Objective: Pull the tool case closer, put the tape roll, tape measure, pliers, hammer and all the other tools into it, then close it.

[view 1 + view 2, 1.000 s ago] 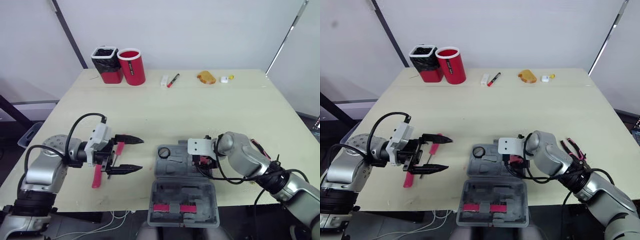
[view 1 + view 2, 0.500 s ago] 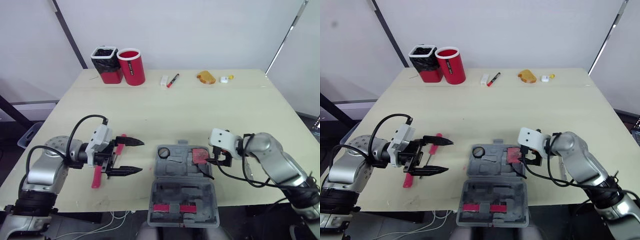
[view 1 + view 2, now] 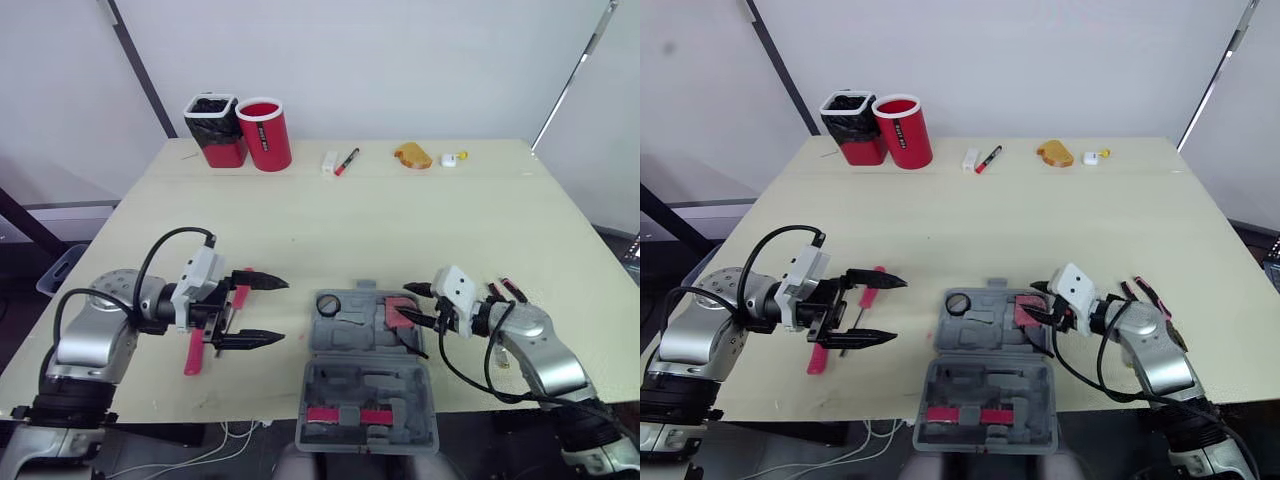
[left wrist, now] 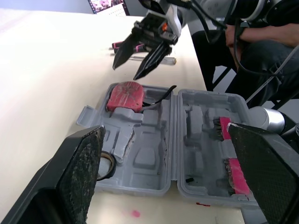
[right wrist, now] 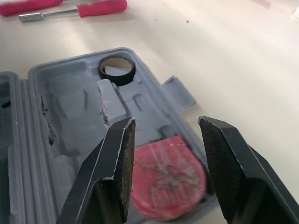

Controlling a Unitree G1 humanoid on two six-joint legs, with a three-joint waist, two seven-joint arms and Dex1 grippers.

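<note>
Tool case (image 3: 355, 330) sits lower centre of the head view, at the near table edge, lid folded open toward the robot. It is a grey moulded tray. The red tape measure (image 3: 400, 309) is seated in its right pocket and the black tape roll (image 3: 328, 303) in the upper-left corner pocket. The lid has two red inserts (image 3: 345, 414).

Right gripper (image 5: 167, 122) comes in low from the lower right, forearm near level. Its fingers are half open, empty, and point at the tape measure from just beside the case's right edge. A red-handled tool (image 3: 1145, 293) lies on the table behind that wrist.

Left gripper (image 3: 283, 311) is left of the case and well apart from it, pointing right. Its fingers are spread wide and hold nothing. It hangs over a red-handled screwdriver (image 3: 238, 297) and another red handle (image 3: 193, 352).

The red cup (image 3: 265, 133) at upper left carries white print, not legible. No other text is readable.
</note>
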